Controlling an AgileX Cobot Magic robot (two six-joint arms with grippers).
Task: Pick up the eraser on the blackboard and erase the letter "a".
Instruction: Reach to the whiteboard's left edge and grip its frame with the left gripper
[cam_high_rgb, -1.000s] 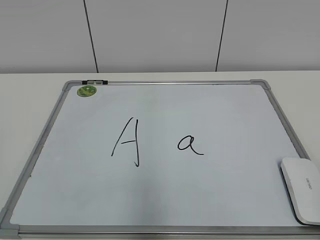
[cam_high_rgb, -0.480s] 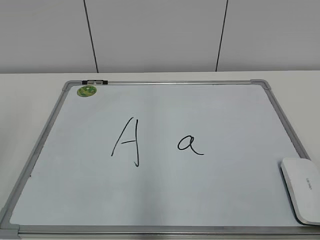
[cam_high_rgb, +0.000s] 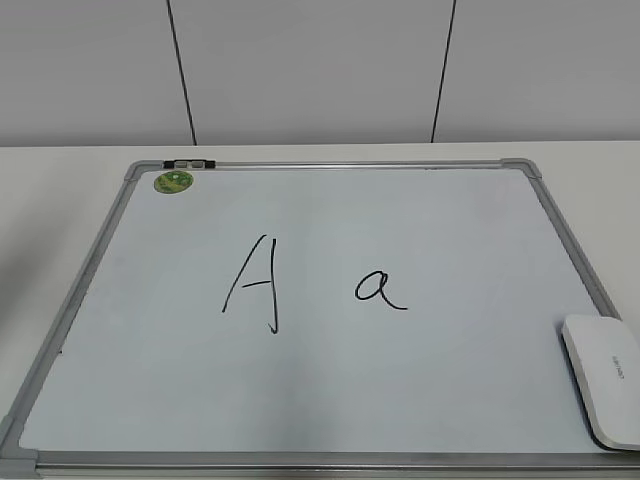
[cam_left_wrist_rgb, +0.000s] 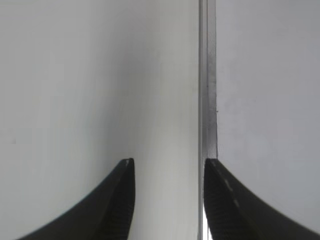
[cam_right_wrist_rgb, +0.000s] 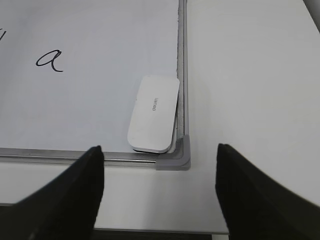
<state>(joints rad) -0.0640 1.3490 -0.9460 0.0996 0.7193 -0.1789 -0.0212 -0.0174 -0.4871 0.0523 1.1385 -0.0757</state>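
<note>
The blackboard (cam_high_rgb: 330, 400) is a white board in a silver frame, flat on the table. The black letter "a" (cam_high_rgb: 379, 289) is written right of centre, beside a capital "A" (cam_high_rgb: 254, 283). The white eraser (cam_high_rgb: 603, 378) lies on the board's near right corner. In the right wrist view the eraser (cam_right_wrist_rgb: 153, 113) sits by the grey corner cap, with the "a" (cam_right_wrist_rgb: 49, 60) to its upper left. My right gripper (cam_right_wrist_rgb: 160, 172) is open and empty, short of the board's near edge. My left gripper (cam_left_wrist_rgb: 169, 167) is open and empty over the table, left of the board's frame strip (cam_left_wrist_rgb: 207, 100). Neither gripper shows in the exterior view.
A green round sticker (cam_high_rgb: 173, 182) and a small black-and-white clip (cam_high_rgb: 189, 163) sit at the board's far left corner. White table (cam_high_rgb: 60, 200) surrounds the board. The table's front edge (cam_right_wrist_rgb: 150, 231) lies just below my right gripper. A panelled wall stands behind.
</note>
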